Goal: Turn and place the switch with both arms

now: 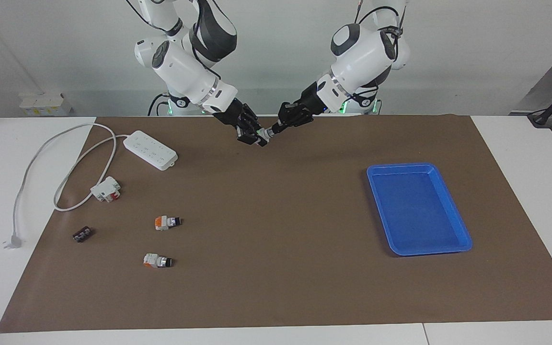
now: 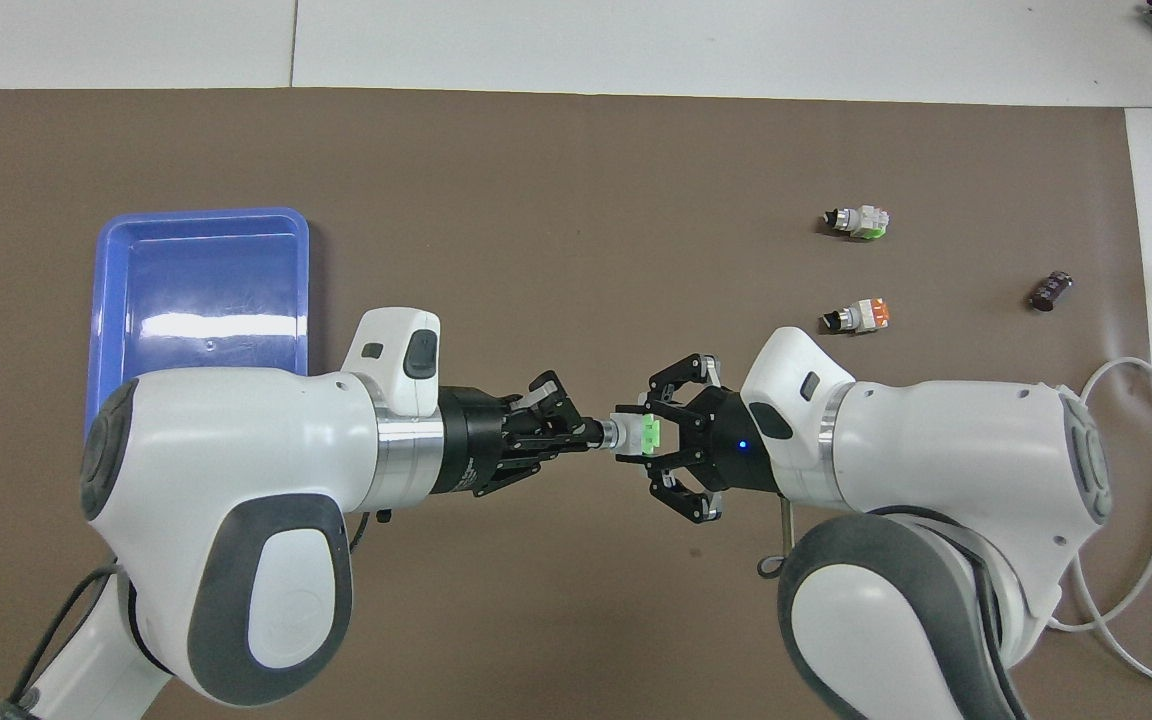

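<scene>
Together two grippers, left point(image 2: 588, 433) and right point(image 2: 658, 437), grip one switch point(image 2: 633, 435).

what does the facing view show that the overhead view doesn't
Only the facing view shows the white power strip and the white-and-red block. Only the overhead view shows the switch's green end in the right gripper and its knob in the left gripper. Both show the blue tray and two loose switches.

2 high opposed views, shared mat point(image 1: 276, 268)
</scene>
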Robot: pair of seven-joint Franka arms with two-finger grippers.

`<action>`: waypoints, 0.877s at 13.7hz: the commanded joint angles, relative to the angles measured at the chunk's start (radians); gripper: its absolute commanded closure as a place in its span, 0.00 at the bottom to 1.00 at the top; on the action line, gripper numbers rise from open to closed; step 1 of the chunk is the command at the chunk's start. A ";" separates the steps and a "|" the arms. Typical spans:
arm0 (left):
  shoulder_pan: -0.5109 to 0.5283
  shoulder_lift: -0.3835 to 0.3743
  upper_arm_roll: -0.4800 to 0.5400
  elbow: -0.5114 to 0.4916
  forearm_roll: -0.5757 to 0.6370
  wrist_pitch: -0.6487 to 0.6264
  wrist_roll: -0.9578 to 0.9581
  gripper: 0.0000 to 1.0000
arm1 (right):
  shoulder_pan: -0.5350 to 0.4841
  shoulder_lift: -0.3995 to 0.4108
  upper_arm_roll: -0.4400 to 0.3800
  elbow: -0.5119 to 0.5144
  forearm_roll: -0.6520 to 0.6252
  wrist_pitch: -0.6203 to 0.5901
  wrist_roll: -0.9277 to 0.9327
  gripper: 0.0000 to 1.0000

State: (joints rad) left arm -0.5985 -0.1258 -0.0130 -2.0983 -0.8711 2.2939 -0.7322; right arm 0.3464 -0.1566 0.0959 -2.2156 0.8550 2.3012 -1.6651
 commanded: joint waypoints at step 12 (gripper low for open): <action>-0.012 0.002 0.010 -0.008 0.004 0.113 -0.910 1.00 | -0.004 -0.017 0.010 -0.006 0.027 -0.006 0.033 1.00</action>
State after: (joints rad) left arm -0.6007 -0.1258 -0.0179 -2.0991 -0.8710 2.3385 -1.5355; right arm 0.3452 -0.1563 0.0935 -2.2098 0.8550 2.3203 -1.6426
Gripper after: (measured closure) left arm 0.899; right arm 0.590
